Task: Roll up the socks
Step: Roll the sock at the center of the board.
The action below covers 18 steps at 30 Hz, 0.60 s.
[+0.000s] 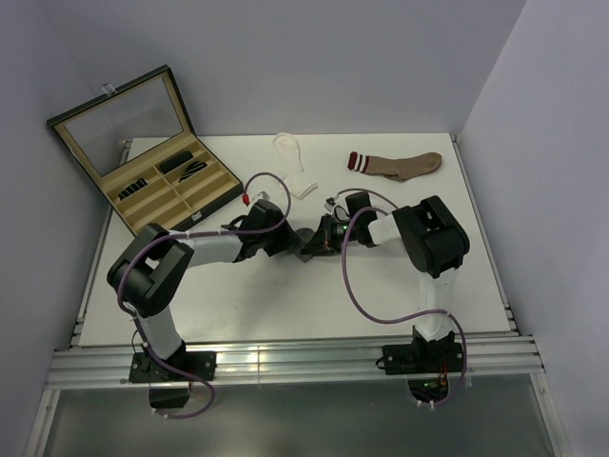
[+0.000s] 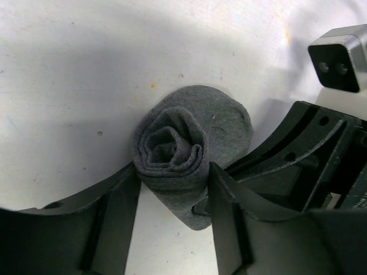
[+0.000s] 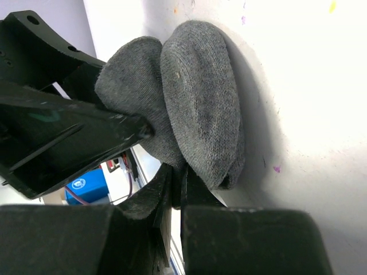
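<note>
Socks are what we are working on, and the one in hand is a dark grey knitted ankle sock (image 2: 172, 143) wound into a tight spiral roll. It sits on the white table (image 1: 285, 305) near its middle, between our two arms. At the far left an open black case with a glass lid and tan compartments (image 1: 143, 162) stands well apart from the work. Next comes our left gripper (image 2: 173, 172), whose fingers (image 2: 114, 217) lie one against each flank of the roll and touch the fabric, so we read it as clasped on the roll. Just to the right, our right gripper (image 3: 175, 189) has its fingers drawn together, with a thin fold of the same sock's loose end nipped between them. Beyond the arms a white sock (image 1: 297, 169) lies flat, and further right a brown sock with a striped cuff (image 1: 400, 165), both unrolled. We judge the grey sock to be very light, soft and springy. It should give under pressure rather than slip, but the roll will likely loosen if let go. We would hold it across the flanks of the coil, squeezing all layers together, and not by the free end alone.
</note>
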Tool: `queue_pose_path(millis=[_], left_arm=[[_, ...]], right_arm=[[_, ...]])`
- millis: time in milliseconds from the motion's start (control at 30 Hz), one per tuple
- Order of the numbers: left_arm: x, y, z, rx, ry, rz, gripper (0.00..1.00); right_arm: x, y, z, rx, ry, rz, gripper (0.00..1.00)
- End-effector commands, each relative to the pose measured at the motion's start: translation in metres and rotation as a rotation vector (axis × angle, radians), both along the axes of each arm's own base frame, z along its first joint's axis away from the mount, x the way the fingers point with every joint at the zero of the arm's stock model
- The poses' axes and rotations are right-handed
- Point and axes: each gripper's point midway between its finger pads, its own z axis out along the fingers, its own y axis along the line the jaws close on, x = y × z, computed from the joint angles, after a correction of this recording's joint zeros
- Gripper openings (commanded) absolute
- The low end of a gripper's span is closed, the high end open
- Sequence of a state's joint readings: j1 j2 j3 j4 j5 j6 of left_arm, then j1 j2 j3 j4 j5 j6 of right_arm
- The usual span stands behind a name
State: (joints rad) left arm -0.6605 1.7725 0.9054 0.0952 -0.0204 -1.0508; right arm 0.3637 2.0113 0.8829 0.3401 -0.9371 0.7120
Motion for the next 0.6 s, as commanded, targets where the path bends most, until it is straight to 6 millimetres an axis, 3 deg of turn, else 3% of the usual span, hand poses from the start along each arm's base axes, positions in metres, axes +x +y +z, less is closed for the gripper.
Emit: queue_pose_path(millis=[0,133,233,333,367,433,467,567], left_arm=[[-0.011,0.011,-0.026,0.063,0.071,0.009,0.53],[-0.012,0.014,-0.03,0.086,0.084,0.012,0.36],[-0.012,0.015,-0.03,0.099,0.087,0.007,0.17],[-0.016,0.019,-0.034,0.13,0.111,0.0,0.04],[-0.015,0.018,-0.032,0.131,0.107,-0.007,0.0],[-0.02,0.02,-0.036,0.147,0.129,-0.024,0.0],[-0.019,0.019,-0.035,0.15,0.131,-0.029,0.0],[-0.023,0.018,-0.036,0.167,0.16,-0.053,0.0]], right_arm=[[0.004,-0.008,-0.024,-0.101,0.017,-0.027,0.05],[0.004,-0.008,-0.023,-0.131,-0.004,-0.02,0.08],[0.003,-0.009,-0.014,-0.154,-0.051,-0.017,0.13],[0.0,-0.01,-0.004,-0.177,-0.128,-0.007,0.24],[0.001,-0.01,0.009,-0.182,-0.174,-0.013,0.31],[0.002,-0.014,0.014,-0.244,-0.251,-0.022,0.37],[0.005,-0.015,0.03,-0.253,-0.314,-0.035,0.42],[0.006,-0.017,0.036,-0.374,-0.445,-0.04,0.46]])
